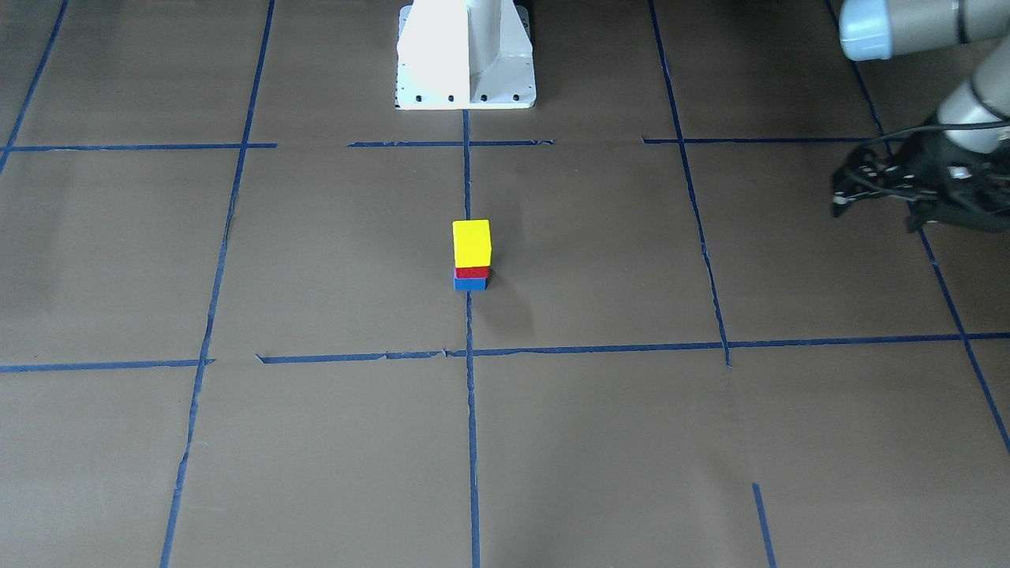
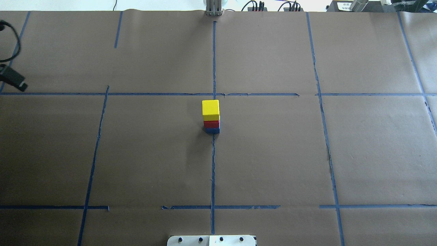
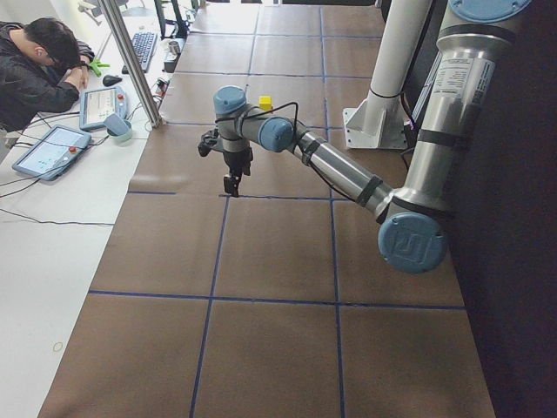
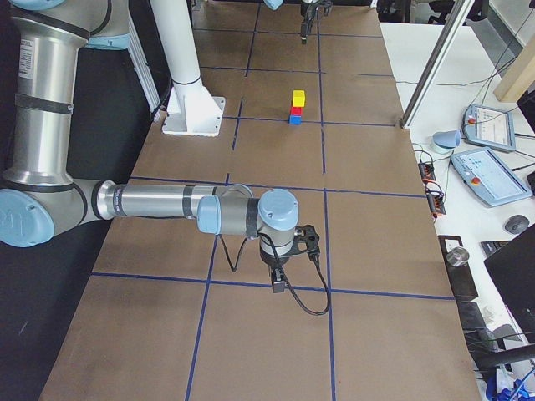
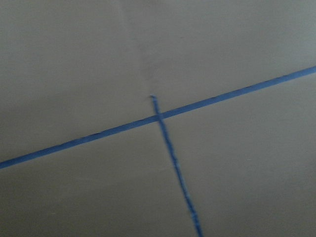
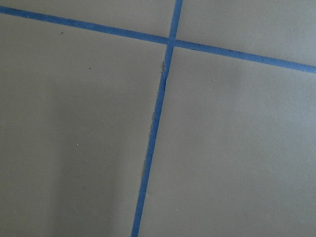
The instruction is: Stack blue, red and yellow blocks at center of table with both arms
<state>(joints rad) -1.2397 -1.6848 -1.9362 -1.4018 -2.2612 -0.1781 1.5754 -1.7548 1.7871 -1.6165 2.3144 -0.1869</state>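
Note:
A yellow block (image 1: 471, 243) sits on a red block (image 1: 472, 272), which sits on a blue block (image 1: 470, 283), forming one upright stack at the table's center. The stack also shows in the overhead view (image 2: 210, 108) and in the right side view (image 4: 297, 109). My left gripper (image 1: 876, 211) hangs above the table far out on my left side, well away from the stack; its jaws look spread and empty. One of its fingers (image 2: 13, 79) shows at the overhead view's left edge. My right gripper (image 4: 278, 280) shows only in the right side view, far from the stack; it is empty, but I cannot tell whether it is open.
The table is brown paper with a grid of blue tape lines (image 2: 213, 164). The robot's white base (image 1: 465, 55) stands at the table's edge behind the stack. An operator (image 3: 39, 65) sits at a desk beyond the table. Both wrist views show only paper and tape.

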